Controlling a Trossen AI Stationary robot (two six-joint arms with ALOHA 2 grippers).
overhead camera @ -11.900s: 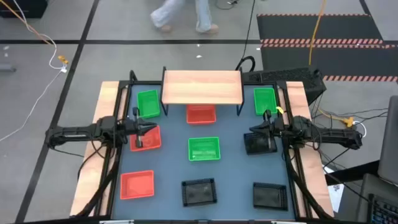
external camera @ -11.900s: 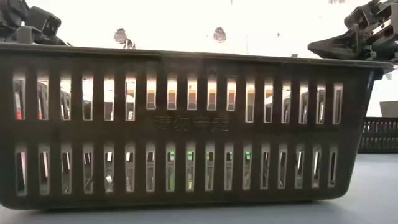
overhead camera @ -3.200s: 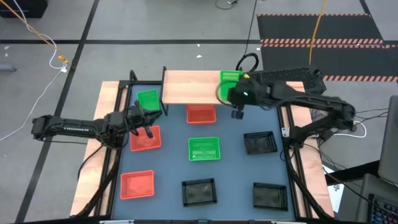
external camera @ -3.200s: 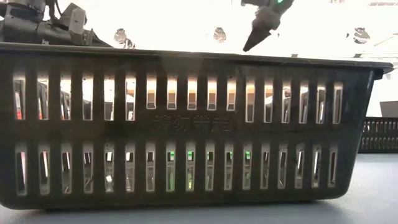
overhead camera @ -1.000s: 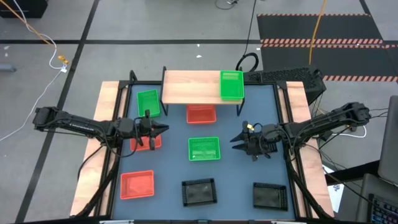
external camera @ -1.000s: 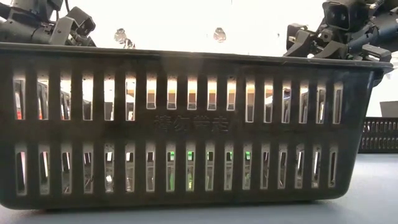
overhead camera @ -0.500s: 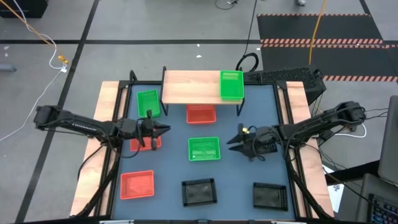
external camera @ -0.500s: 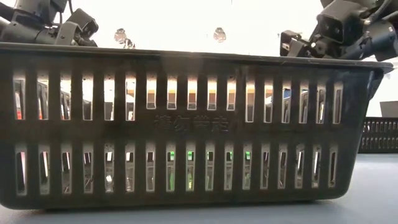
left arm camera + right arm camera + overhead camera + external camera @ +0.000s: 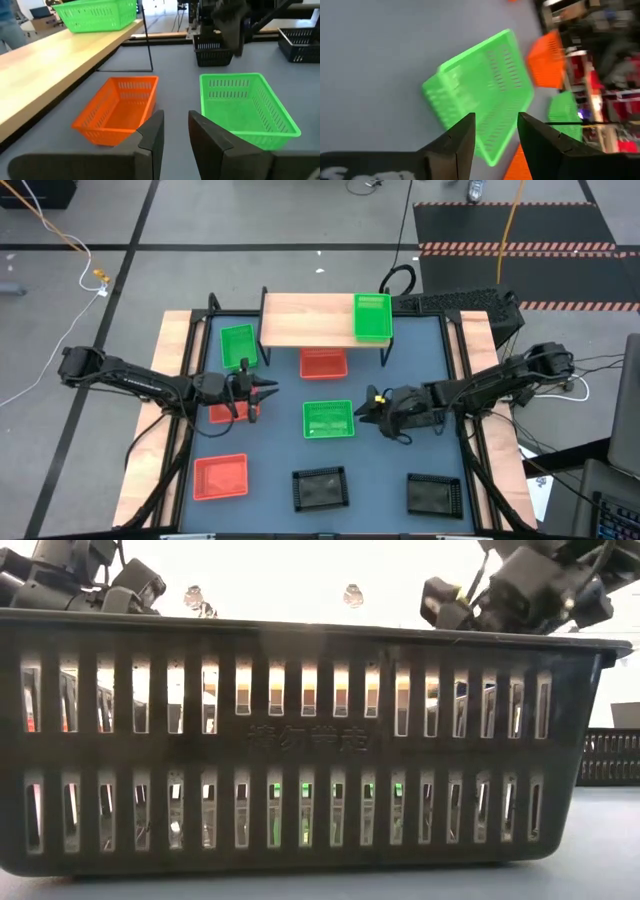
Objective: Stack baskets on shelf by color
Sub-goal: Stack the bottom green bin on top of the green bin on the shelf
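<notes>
Right gripper (image 9: 371, 409) open just beside centre green basket (image 9: 328, 419)

A black basket (image 9: 300, 740) fills the low view, with both arms' dark parts above its rim.

Blue-grey tabletop (image 9: 380, 470) with wooden side edges — baskets scattered across it, the shelf (image 9: 310, 320) at the far edge.

Directly on the tabletop: green baskets (image 9: 238, 345) and (image 9: 328, 419); red baskets (image 9: 322, 363), (image 9: 220, 477) and (image 9: 228, 412); black baskets (image 9: 319, 489), (image 9: 434, 493) — another sits under the right arm.
</notes>
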